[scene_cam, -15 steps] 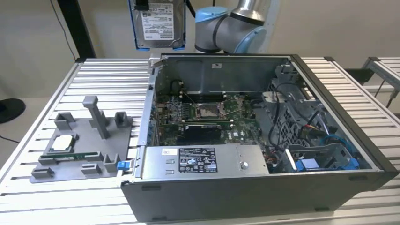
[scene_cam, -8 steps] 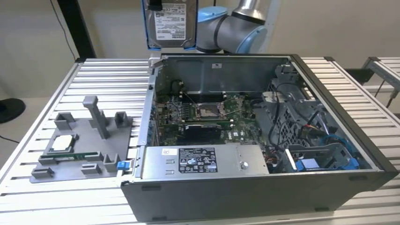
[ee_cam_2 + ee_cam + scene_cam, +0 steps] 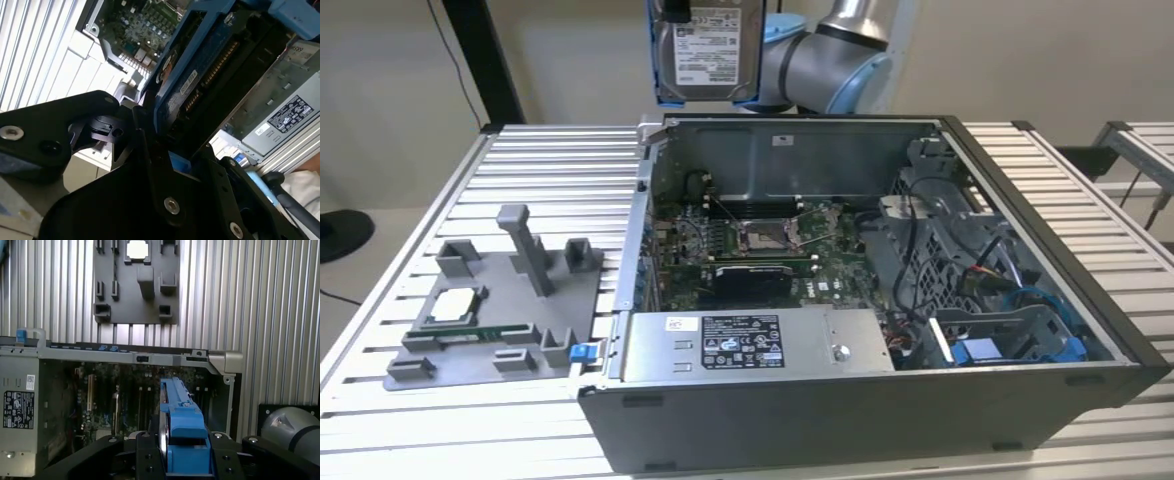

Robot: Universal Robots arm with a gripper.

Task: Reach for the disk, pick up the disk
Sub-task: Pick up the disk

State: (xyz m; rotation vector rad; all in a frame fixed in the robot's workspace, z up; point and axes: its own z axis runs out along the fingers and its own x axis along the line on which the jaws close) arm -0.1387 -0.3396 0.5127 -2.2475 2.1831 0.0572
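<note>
The disk (image 3: 707, 52) hangs upright in the air above the back wall of the open computer case (image 3: 854, 400), its white label facing the exterior camera and blue rails along its sides. My gripper (image 3: 182, 460) is shut on the disk (image 3: 181, 422), one black finger on each side of its blue rail. In the second wrist view the disk's underside (image 3: 197, 75) with its circuit board rises from between the black fingers (image 3: 115, 137). The grey arm (image 3: 834, 62) stands behind the disk.
The case holds a motherboard (image 3: 761, 235), cables and a grey power supply box (image 3: 747, 345) with a black-and-white label. On the exterior view's left a grey fixture (image 3: 494, 300) carries a small square silver chip (image 3: 454, 303). The slatted metal table (image 3: 560, 160) surrounds both.
</note>
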